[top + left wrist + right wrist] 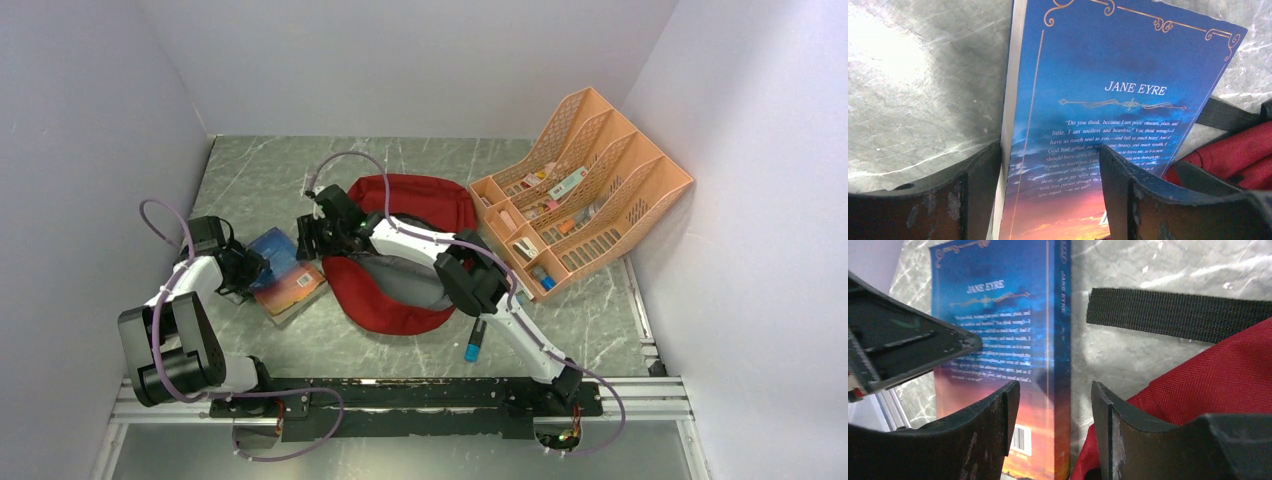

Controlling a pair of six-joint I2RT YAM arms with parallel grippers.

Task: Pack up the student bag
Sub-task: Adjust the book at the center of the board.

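The student bag (420, 195) is a dark-red fabric backpack lying mid-table, its grey lining showing; its red cloth also appears in the wrist views (1238, 150) (1228, 375). A blue "Jane Eyre" book (285, 272) lies just left of it, back cover up (1128, 65) (998, 325). My left gripper (250, 268) (1048, 175) is at the book's left side, jaws apart: one finger beside the page edge, the other over the cover. My right gripper (312, 237) (1055, 410) hovers open between the book's spine and the bag, holding nothing.
A black bag strap (1173, 315) lies on the marble table (260, 170) beyond the right fingers. A peach mesh desk organiser (590, 160) with small items stands at the back right. A blue-tipped marker (472, 348) lies near the right arm. White walls enclose the table.
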